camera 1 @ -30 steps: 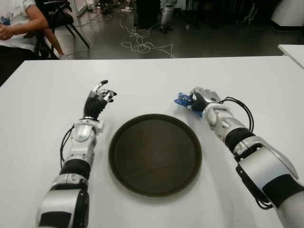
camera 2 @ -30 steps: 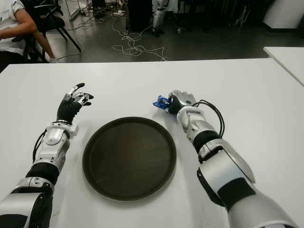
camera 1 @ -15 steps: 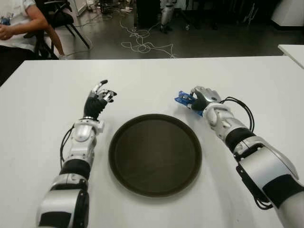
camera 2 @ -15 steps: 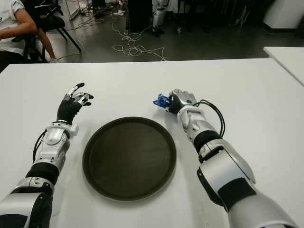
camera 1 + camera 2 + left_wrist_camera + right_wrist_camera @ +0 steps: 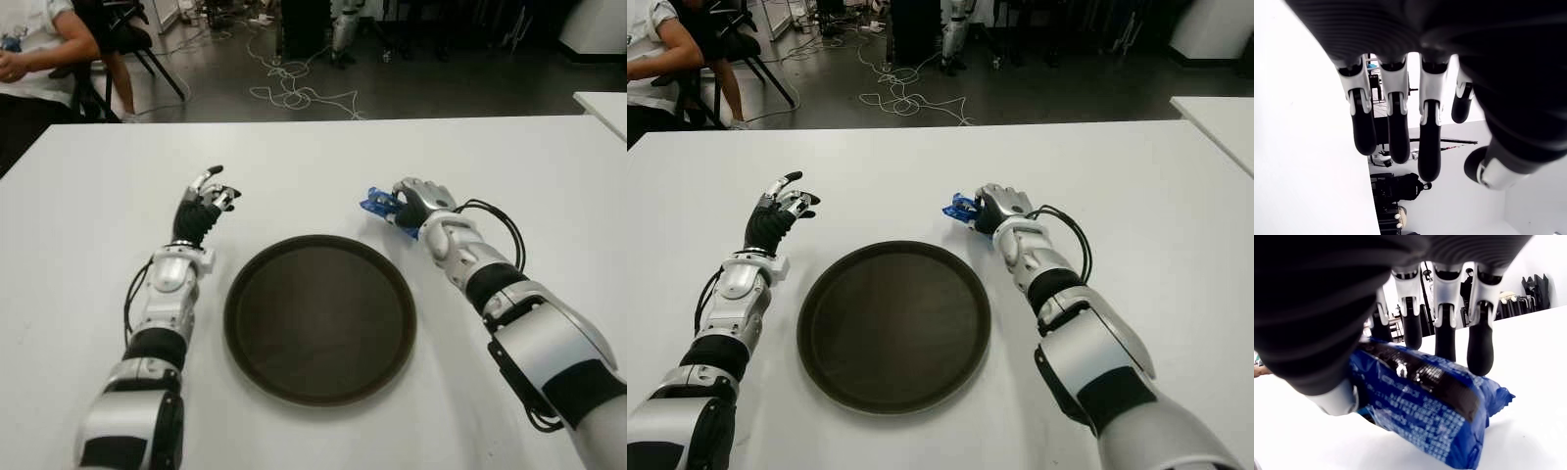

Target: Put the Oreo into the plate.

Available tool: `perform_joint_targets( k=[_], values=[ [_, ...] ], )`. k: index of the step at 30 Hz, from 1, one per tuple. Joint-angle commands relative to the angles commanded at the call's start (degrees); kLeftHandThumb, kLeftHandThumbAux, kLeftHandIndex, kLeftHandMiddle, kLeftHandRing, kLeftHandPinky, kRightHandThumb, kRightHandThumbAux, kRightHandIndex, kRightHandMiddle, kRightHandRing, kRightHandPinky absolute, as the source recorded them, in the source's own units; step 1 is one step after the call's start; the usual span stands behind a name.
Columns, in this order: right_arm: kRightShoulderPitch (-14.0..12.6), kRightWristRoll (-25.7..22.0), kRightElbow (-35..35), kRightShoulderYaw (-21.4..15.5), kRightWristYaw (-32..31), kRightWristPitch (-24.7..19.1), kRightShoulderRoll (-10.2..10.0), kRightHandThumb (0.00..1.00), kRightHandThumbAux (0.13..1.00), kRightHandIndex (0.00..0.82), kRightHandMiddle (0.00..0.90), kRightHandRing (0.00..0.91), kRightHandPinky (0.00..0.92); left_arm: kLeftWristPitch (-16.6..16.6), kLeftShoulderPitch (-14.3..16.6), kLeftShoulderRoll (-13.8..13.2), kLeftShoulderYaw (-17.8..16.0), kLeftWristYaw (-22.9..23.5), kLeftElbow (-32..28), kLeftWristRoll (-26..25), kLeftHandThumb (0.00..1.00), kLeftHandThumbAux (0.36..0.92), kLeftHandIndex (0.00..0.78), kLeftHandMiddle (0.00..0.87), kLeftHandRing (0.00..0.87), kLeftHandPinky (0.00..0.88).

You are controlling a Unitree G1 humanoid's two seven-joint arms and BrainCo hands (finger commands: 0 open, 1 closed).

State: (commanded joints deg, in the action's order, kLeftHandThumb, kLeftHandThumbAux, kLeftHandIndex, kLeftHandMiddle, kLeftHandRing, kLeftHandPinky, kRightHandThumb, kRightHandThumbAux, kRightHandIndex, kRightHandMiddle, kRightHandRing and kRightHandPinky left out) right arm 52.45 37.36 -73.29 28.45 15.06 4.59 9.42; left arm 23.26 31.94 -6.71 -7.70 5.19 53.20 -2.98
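Note:
A blue Oreo packet (image 5: 379,205) sits in my right hand (image 5: 409,204), just beyond the far right rim of the round dark plate (image 5: 319,318). The right wrist view shows the fingers (image 5: 1444,328) curled over the Oreo packet (image 5: 1425,404) and the thumb pressed against its side, close above the white table (image 5: 1528,357). My left hand (image 5: 205,201) shows left of the plate with its fingers relaxed and nothing in them, as the left wrist view shows the fingers (image 5: 1396,122) hanging loose.
The white table (image 5: 313,166) stretches around the plate. A person sits on a chair (image 5: 39,44) beyond the far left corner. Cables (image 5: 294,88) lie on the floor behind the table. Another white table's corner (image 5: 602,106) shows at the far right.
My right hand with the Oreo packet has stayed in about the same place. The left hand has not moved.

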Motion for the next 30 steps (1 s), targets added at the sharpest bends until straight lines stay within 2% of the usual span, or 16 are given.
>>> perform_joint_targets(
  k=[4, 7, 11, 15, 17, 20, 25, 30],
  values=[
    [0.3, 0.0, 0.3, 0.0, 0.2, 0.2, 0.2, 0.697, 0.719, 0.432, 0.657, 0.661, 0.650, 0.0, 0.2, -0.1, 0.0, -0.2, 0.5, 0.2, 0.939, 0.629, 0.176, 0.463, 0.301, 0.328],
    [1.1, 0.0, 3.0, -0.4, 0.5, 0.3, 1.3, 0.698, 0.719, 0.432, 0.678, 0.678, 0.665, -0.2, 0.4, -0.3, 0.0, -0.2, 0.8, 0.3, 0.938, 0.630, 0.173, 0.463, 0.290, 0.323],
    [0.9, 0.0, 6.2, -0.6, 0.4, -0.2, 2.0, 0.698, 0.719, 0.433, 0.690, 0.690, 0.674, -0.2, 0.5, -0.3, 0.0, -0.2, 1.0, 0.3, 0.937, 0.630, 0.169, 0.463, 0.282, 0.322],
    [-3.5, 0.9, 24.5, -2.2, -0.4, -2.7, 5.7, 0.699, 0.719, 0.433, 0.690, 0.693, 0.678, -0.3, 0.8, -0.2, -0.2, -0.2, 1.3, 0.1, 0.938, 0.630, 0.170, 0.463, 0.293, 0.332],
    [-4.6, 1.2, 29.0, -2.6, -1.2, -3.6, 6.4, 0.699, 0.719, 0.433, 0.697, 0.701, 0.682, -0.4, 0.9, -0.3, -0.2, -0.2, 1.5, 0.1, 0.938, 0.630, 0.166, 0.463, 0.295, 0.330],
    [-8.5, 2.3, 40.1, -3.5, -2.8, -6.2, 7.6, 0.700, 0.719, 0.433, 0.706, 0.708, 0.689, -0.4, 1.1, -0.4, -0.3, -0.1, 2.0, 0.0, 0.937, 0.629, 0.160, 0.463, 0.295, 0.330],
    [-13.0, 3.7, 51.7, -4.6, -3.1, -8.4, 8.6, 0.699, 0.719, 0.433, 0.720, 0.721, 0.702, -0.2, 1.1, -0.5, -0.4, 0.1, 2.2, -0.1, 0.937, 0.629, 0.159, 0.463, 0.293, 0.333],
    [-15.5, 4.2, 58.9, -5.5, -5.0, -10.1, 8.5, 0.699, 0.719, 0.434, 0.735, 0.731, 0.711, 0.1, 1.1, -0.5, -0.2, 0.0, 2.0, 0.1, 0.938, 0.629, 0.169, 0.463, 0.295, 0.332]
  ],
)
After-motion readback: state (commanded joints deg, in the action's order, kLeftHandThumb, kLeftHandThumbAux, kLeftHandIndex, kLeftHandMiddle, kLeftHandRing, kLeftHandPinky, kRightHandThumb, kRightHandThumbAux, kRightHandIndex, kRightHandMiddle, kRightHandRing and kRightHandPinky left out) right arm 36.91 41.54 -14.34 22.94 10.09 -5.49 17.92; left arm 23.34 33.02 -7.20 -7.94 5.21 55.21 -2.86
